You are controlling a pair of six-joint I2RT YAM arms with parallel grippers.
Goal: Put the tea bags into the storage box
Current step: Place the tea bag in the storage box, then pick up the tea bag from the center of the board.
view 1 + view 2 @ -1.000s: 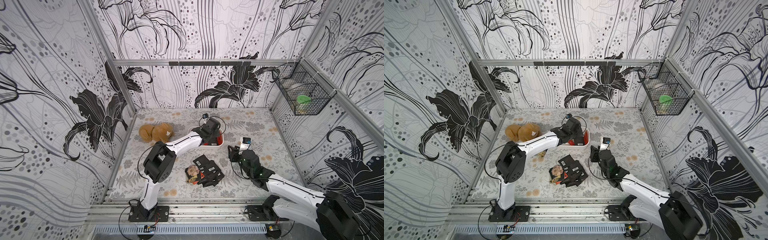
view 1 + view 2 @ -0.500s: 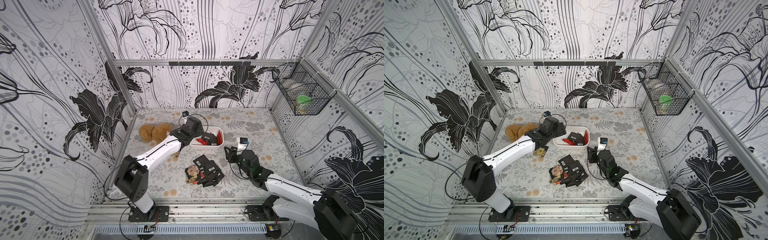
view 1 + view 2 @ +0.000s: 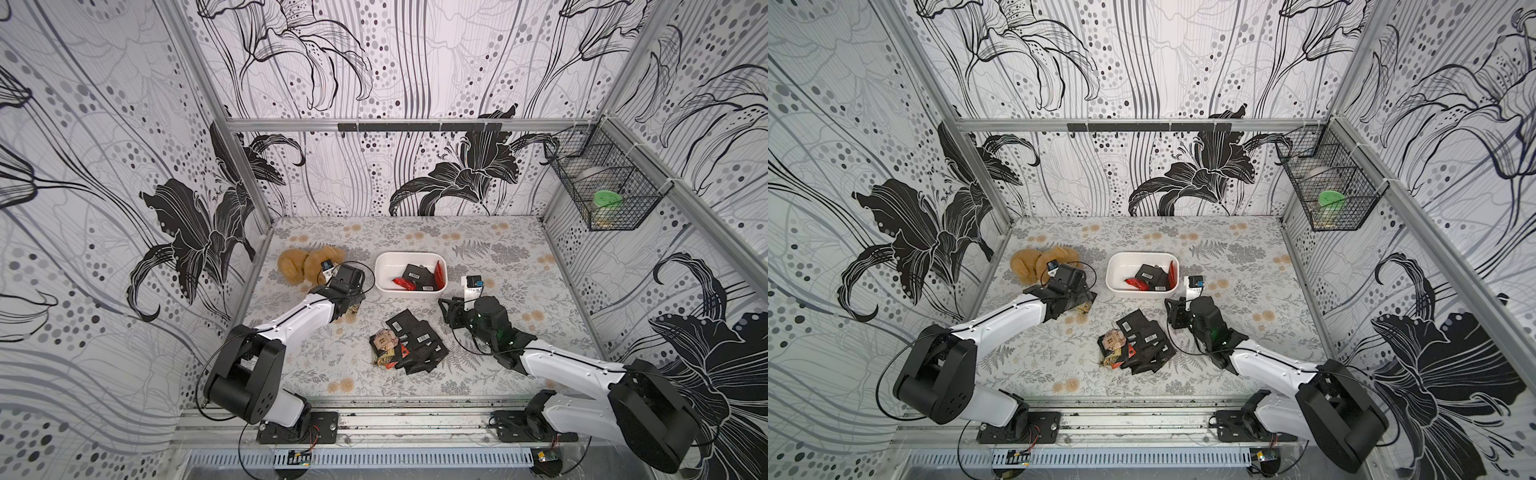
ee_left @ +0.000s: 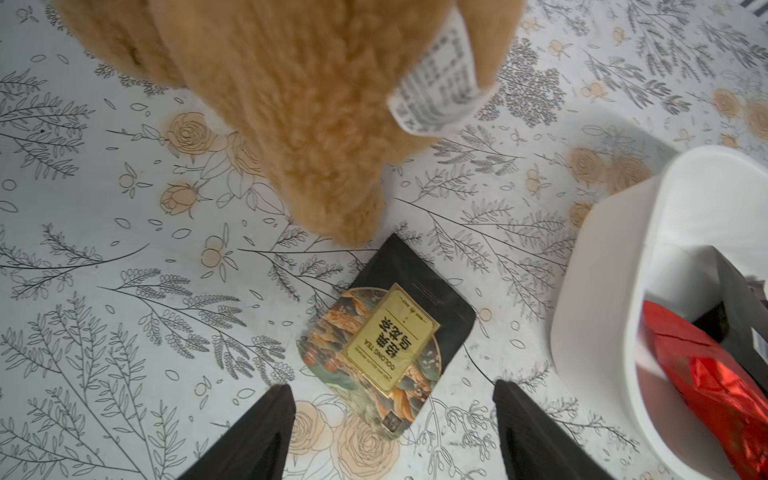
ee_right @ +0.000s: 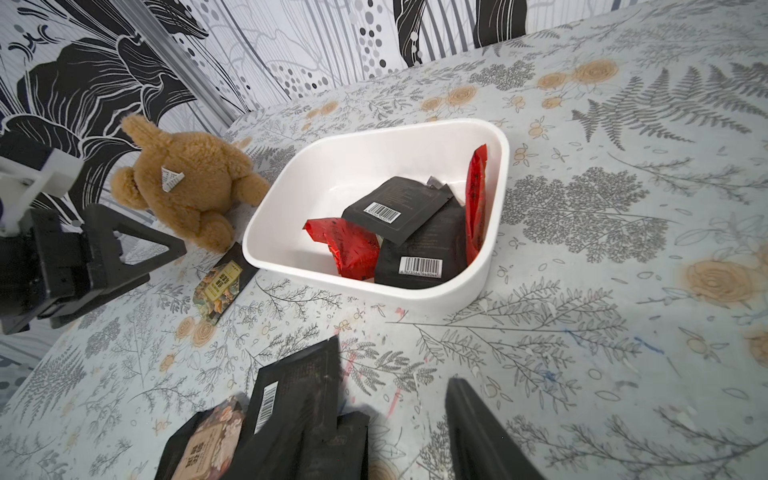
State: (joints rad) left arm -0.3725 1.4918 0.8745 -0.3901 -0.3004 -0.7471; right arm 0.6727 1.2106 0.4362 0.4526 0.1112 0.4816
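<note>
The white storage box [image 3: 386,278] [image 5: 374,141] holds several black and red tea bags [image 3: 417,274] [image 5: 395,208]. A pile of mostly black tea bags [image 3: 411,345] [image 3: 1140,343] lies in front of it. One lone tea bag [image 4: 390,336] [image 5: 220,286] with a gold label lies flat between the plush toy and the box. My left gripper [image 4: 392,399] [image 3: 352,300] hovers open over it, a finger on either side. My right gripper [image 5: 390,411] [image 3: 451,309] is open at the pile's right edge with bare table between its fingers. One finger overlaps a black sachet [image 5: 291,386].
A brown plush toy [image 3: 305,264] [image 4: 299,104] sits just behind the lone tea bag, almost touching it. A black wire basket [image 3: 606,187] hangs on the right wall. The box wall [image 4: 598,291] stands close beside the left gripper.
My left arm has swung from above the box out to the lone tea bag by the plush toy, and its jaws have opened. The right gripper has edged toward the pile and opened a little wider.
</note>
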